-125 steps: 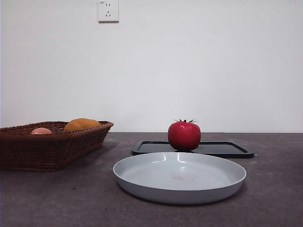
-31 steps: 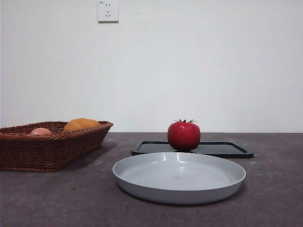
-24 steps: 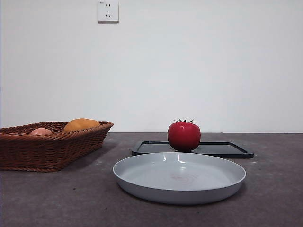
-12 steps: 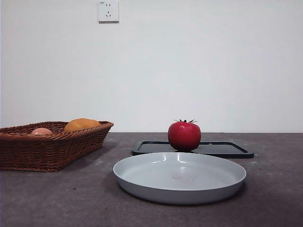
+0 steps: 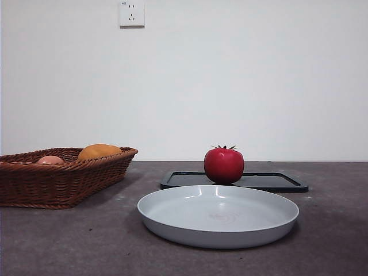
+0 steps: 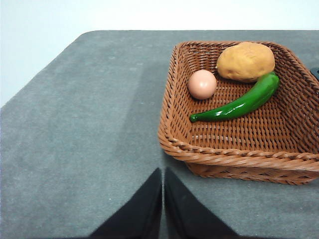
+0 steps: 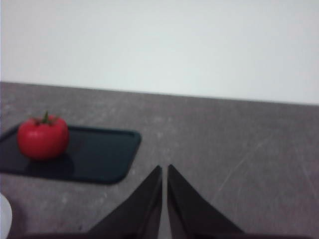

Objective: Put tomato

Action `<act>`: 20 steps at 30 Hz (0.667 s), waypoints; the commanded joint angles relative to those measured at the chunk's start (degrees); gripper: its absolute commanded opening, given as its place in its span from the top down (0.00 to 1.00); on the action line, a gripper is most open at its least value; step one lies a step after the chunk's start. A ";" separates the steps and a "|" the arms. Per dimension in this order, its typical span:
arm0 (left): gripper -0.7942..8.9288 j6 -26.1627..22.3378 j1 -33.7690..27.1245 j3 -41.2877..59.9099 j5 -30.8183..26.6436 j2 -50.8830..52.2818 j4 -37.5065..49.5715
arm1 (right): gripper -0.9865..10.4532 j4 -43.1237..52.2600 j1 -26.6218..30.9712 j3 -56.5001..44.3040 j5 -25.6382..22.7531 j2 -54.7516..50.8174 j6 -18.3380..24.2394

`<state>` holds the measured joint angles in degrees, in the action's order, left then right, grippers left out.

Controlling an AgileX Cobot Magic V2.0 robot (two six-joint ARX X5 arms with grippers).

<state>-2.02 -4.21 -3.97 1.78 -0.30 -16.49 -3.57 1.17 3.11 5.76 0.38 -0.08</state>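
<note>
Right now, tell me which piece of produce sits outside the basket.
The tomato: it stands alone on the black tray, while the potato, egg and green pepper lie inside the wicker basket.

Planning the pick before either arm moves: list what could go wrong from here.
1. The glossy red round tomato sits free on the flat black tray; a glancing touch may roll it off.
2. The shut right gripper, nearest the tomato, must open before it can grasp.
3. The wide grey plate lies in front of the tray; a low approach might clip its rim.
</note>
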 commanded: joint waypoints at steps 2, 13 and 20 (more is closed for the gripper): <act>0.91 0.00 0.09 1.14 0.09 0.11 -0.59 | 0.91 0.76 -0.09 -2.21 -0.26 -0.17 -1.75; 0.91 0.00 0.09 1.14 0.09 0.11 -0.59 | 0.91 -6.34 -0.07 -2.51 -0.13 -0.17 -2.25; 0.91 0.00 0.09 1.14 0.11 0.11 -0.59 | 0.91 -5.53 -0.07 -2.51 0.13 -0.17 -2.32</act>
<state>-2.02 -4.21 -3.97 1.78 -0.30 -16.49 -9.39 1.17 0.93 5.80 0.36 -1.76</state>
